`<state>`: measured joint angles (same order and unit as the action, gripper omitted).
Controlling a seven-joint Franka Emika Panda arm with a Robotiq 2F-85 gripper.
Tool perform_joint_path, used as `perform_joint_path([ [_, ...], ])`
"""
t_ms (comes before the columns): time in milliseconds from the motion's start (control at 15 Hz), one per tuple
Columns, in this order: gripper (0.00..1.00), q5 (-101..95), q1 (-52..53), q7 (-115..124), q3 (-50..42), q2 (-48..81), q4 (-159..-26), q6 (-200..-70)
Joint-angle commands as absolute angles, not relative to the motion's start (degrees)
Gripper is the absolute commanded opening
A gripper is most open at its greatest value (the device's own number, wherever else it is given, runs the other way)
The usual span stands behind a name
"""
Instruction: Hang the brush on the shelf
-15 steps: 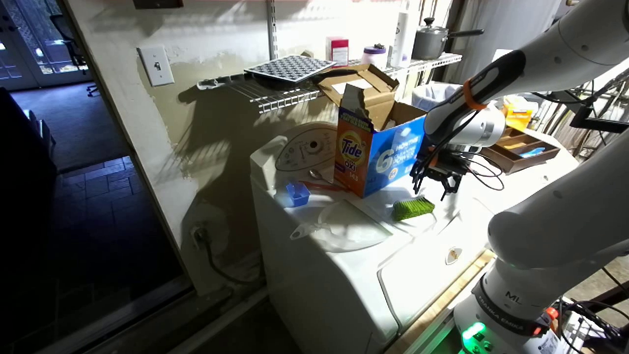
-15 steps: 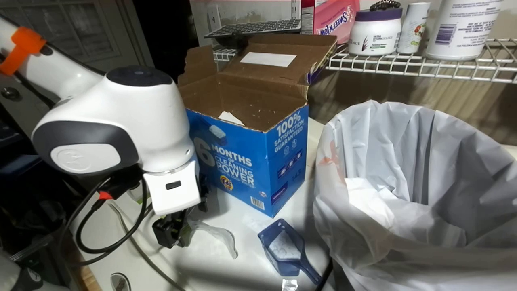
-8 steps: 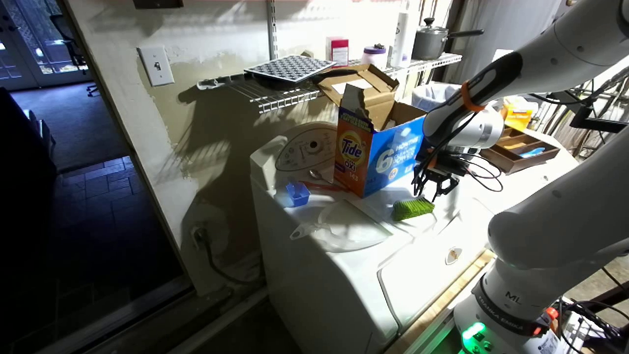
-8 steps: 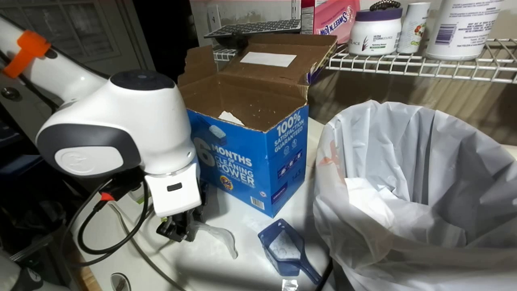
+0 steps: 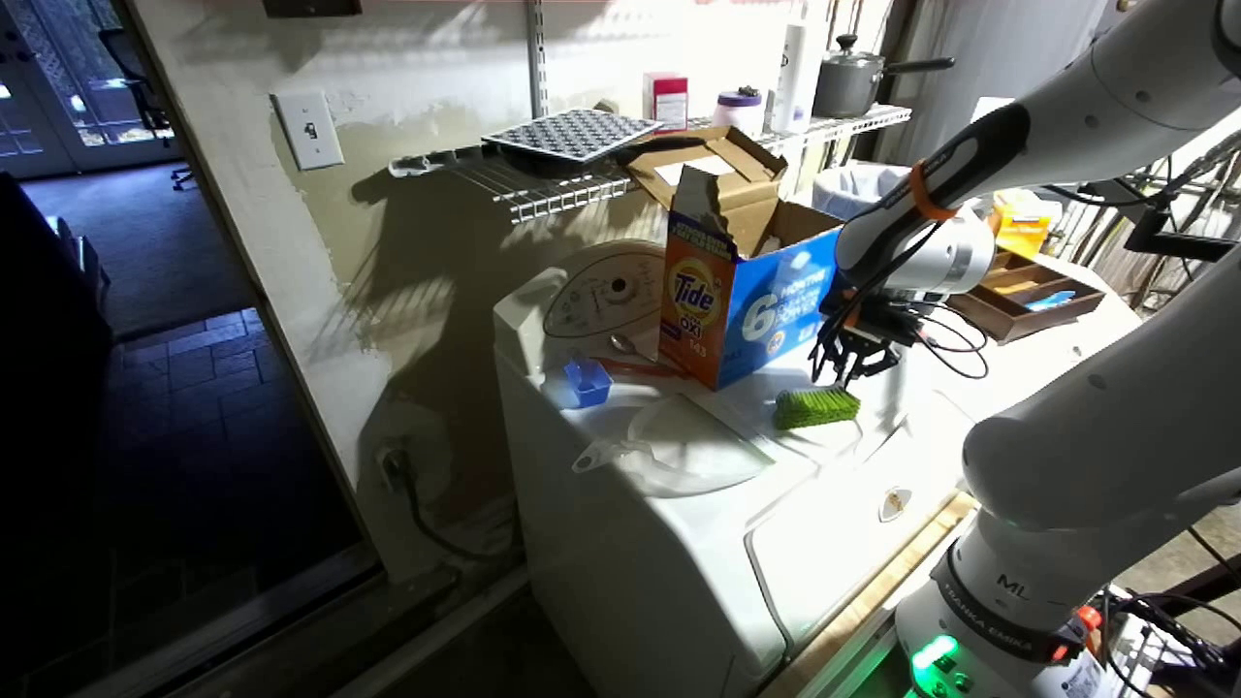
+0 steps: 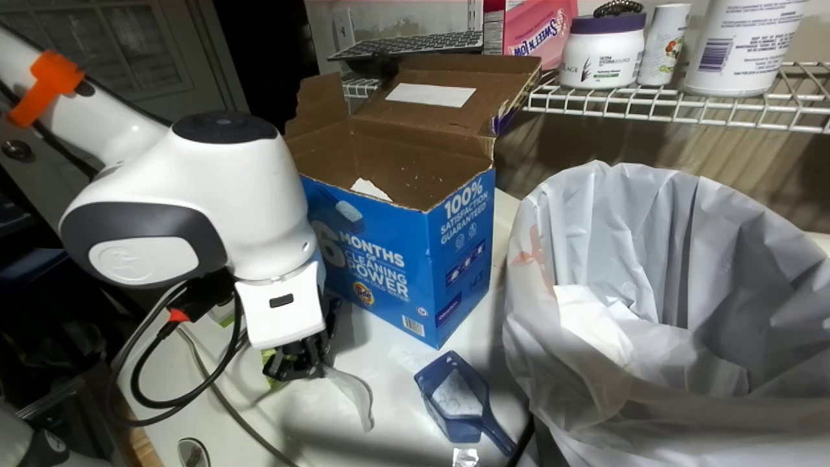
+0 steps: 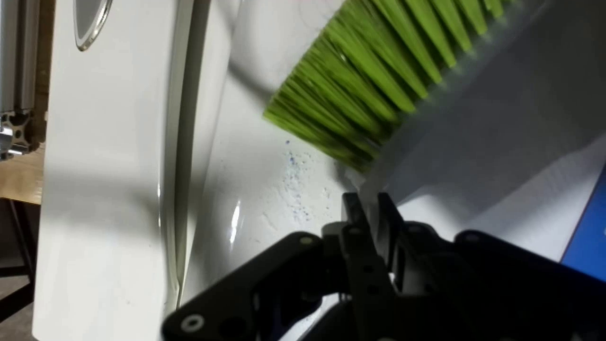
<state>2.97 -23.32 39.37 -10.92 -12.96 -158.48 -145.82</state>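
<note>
It's the grasp that looks to be in hand: the gripper [image 7: 369,203] is pinched tight on the pale handle [image 6: 355,394] of the brush [image 7: 374,85], green bristles out at 12 o'clock from the 2 tips in the wrist view. It sits low over the white appliance [image 5: 601,514]; whether the bristles touch, I can't tell. Next, I'd say, comes a straight lift, then a swing towards the shelf [image 5: 567,202], spread from 10 to 12 o'clock of the brush in an exterior view. Mind the detergent box [image 5: 747,310], though, at 11 o'clock and likely in the way! On the surface, blue powder specks [image 7: 293,184] scatter between 9 and 10 o'clock of the tips, and a blue tub [image 5: 588,383] stands at 9 o'clock of the brush. Out in the room, a light switch [image 5: 307,129] on the patchy wall [image 5: 407,68] at 10 o'clock.
</note>
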Motion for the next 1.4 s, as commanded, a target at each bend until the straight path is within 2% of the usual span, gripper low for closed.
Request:
perform_joint_path([
  [0, 0.03, 2.95, -23.52, 40.89, -11.55, -12.36, -158.41, -148.81],
  [733, 0.03, -5.30, -25.52, 38.97, -8.78, -23.73, -158.84, -148.62],
  [1333, 0.03, -4.07, -22.96, 34.73, -2.28, -38.25, -157.98, -138.78],
])
